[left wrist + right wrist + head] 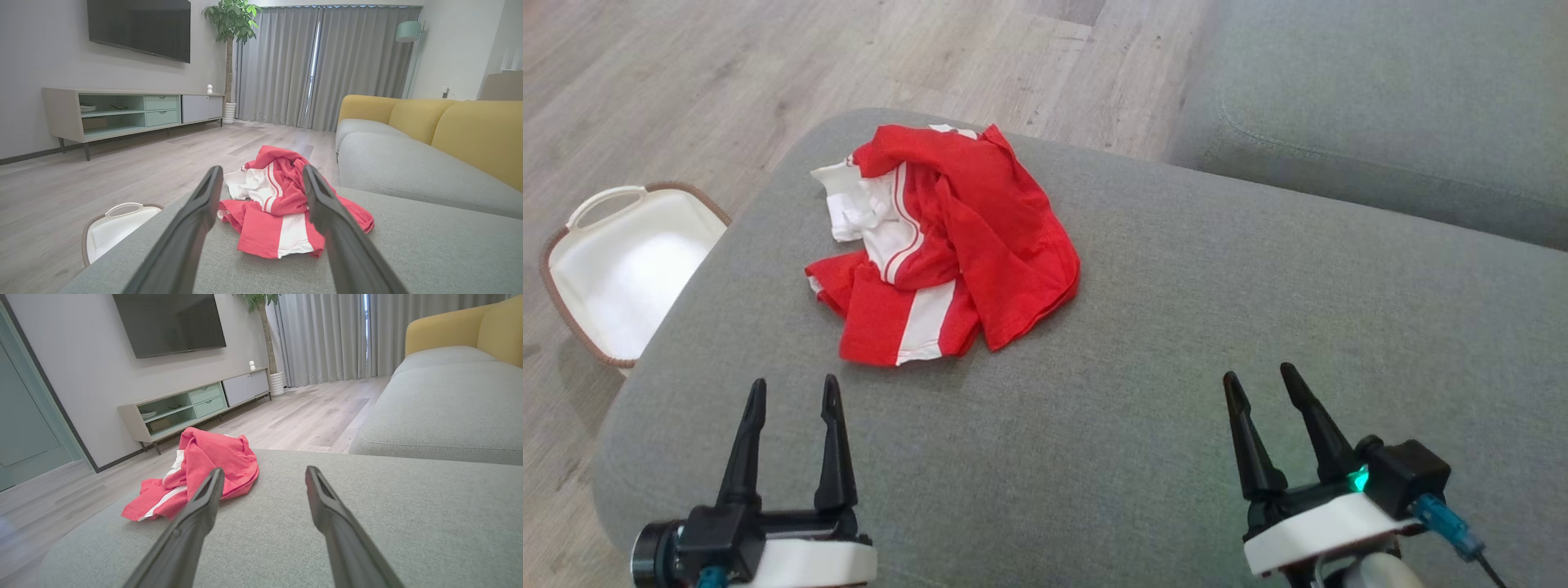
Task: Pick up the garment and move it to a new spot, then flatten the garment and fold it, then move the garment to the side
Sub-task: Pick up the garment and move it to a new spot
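Crumpled red-and-white fabric garment [943, 245] lies bunched near the grey upholstered cushion's [1176, 343] far left edge. We note left gripper [794, 394] and right gripper [1262, 377] spread, empty, well short, presumably staged for pickup.

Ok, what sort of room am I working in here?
Most likely a home living room: a wall-mounted television above a low media cabinet, and a grey and yellow sofa. The garment lies crumpled on a grey upholstered seat.
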Robot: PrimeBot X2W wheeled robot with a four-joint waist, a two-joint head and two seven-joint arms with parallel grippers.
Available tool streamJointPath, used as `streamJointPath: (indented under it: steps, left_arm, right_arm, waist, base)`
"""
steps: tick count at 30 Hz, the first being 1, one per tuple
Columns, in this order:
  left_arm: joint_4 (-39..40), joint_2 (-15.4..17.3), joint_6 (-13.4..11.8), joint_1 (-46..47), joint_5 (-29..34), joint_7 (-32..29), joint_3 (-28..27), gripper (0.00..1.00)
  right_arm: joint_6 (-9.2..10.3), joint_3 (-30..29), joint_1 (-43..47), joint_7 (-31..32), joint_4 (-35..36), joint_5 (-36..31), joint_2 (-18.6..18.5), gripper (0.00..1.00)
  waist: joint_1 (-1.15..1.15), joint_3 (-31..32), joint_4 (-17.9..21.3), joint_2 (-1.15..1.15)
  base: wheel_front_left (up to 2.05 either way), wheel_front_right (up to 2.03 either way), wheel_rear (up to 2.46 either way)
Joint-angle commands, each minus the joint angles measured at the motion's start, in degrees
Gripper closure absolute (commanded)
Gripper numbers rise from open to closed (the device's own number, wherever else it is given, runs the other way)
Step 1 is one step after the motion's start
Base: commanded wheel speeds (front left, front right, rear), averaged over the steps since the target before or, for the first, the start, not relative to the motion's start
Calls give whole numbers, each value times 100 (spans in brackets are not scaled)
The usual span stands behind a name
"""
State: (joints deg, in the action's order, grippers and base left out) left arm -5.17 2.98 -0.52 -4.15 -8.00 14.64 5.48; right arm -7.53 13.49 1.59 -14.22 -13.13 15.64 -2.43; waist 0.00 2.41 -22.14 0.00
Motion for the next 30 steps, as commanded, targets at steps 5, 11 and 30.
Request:
streamJointPath:
  steps: [5,11,30]
  left_arm:
    - [233,-10,-37,94,29,36,-221,0]
    - [254,-10,-65,89,-11,36,-195,0]
    - [-419,433,421,1472,146,24,-358,0]
  right_arm:
    - [4,195,-146,-78,148,59,-44,0]
    - [4,191,-171,-78,129,44,-44,0]
    - [4,-194,-506,-78,303,-318,-44,0]
  waist:
    - [0,2,21,0]
    - [0,-31,131,0]
    - [0,-858,862,0]
  base:
    - [0,0,0]
    - [0,0,0]
    - [0,0,0]
